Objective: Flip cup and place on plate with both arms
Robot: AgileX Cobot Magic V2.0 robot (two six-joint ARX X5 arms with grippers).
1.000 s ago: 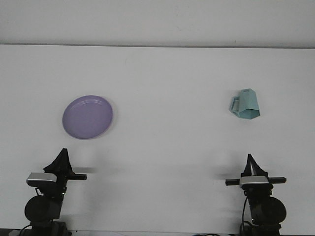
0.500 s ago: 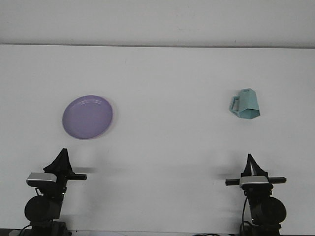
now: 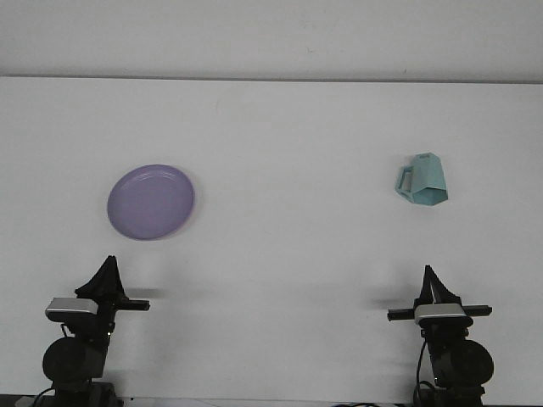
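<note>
Right now the biggest thing in my view is the white table [image 3: 280,246], with everything on it spread wide. On its left half lies the purple plate [image 3: 151,202], flat and bare, well ahead of my left gripper [image 3: 107,273] and slightly to its right. On the right half sits the teal cup [image 3: 422,180], lying tipped over rather than upright, handle toward the left, its long axis running roughly from upper left to lower right with the wider faceted end facing the near right. That cup is what my next move turns on: it lies almost straight ahead of my right gripper [image 3: 431,281], well apart from it, and far across the table from the left one, so I judge the right arm should do the reaching while the left waits nearer the plate. Cup and plate are well apart, so a handover or a long carry will be needed. Both grippers sit parked at the near edge, fingers brought together to a point, holding nothing. Against the earlier frames almost nothing differs: plate and cup have not moved, the left arm looks the same, and only the right gripper seems to have shifted a hair.
</note>
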